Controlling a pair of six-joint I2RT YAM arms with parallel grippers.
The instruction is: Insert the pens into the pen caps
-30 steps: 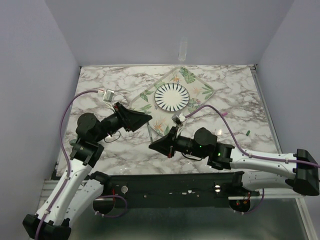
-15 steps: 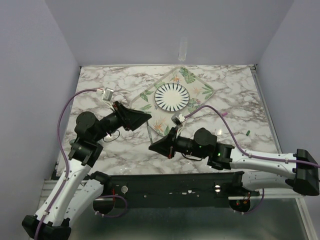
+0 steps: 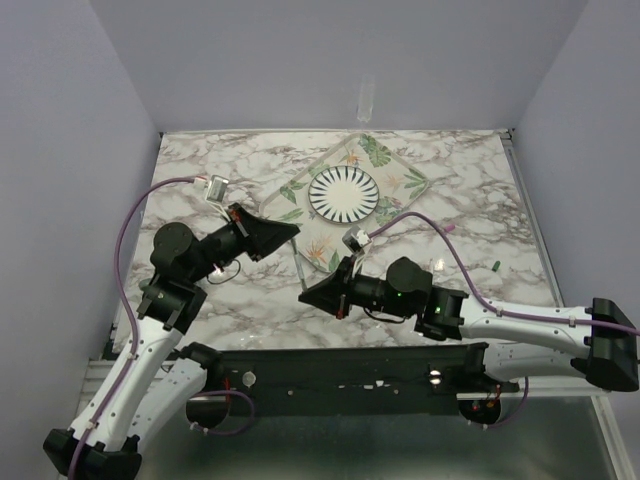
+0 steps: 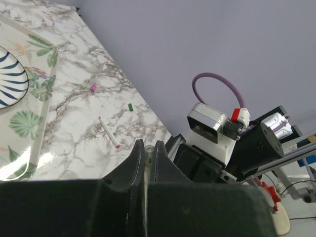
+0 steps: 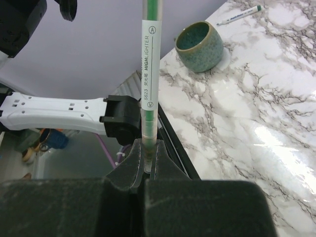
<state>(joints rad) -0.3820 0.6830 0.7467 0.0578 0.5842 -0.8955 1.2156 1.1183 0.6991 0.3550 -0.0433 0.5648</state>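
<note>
My left gripper (image 4: 147,144) is shut on a clear pen cap (image 4: 148,149) whose open end shows just at the fingertips. My right gripper (image 5: 146,145) is shut on the base of a green highlighter pen (image 5: 149,74) that stands straight out from the fingers. In the top view the left gripper (image 3: 290,232) and right gripper (image 3: 308,290) face each other above the near middle of the table, with the pale pen (image 3: 301,268) spanning the gap between them. Whether the pen tip touches the cap is hidden.
A white pen with a red tip (image 4: 108,132), a pink cap (image 3: 452,229) and a green cap (image 3: 495,265) lie on the marble at the right. A striped plate (image 3: 343,193) sits on a leaf-patterned tray (image 3: 405,170). A teal cup (image 5: 200,39) and another pen (image 5: 239,15) lie beyond.
Both arms have shifted only slightly: the left gripper drew back a little toward the far side and the right gripper edged a little left. The left gripper has closed; the right gripper's hold is unchanged.
</note>
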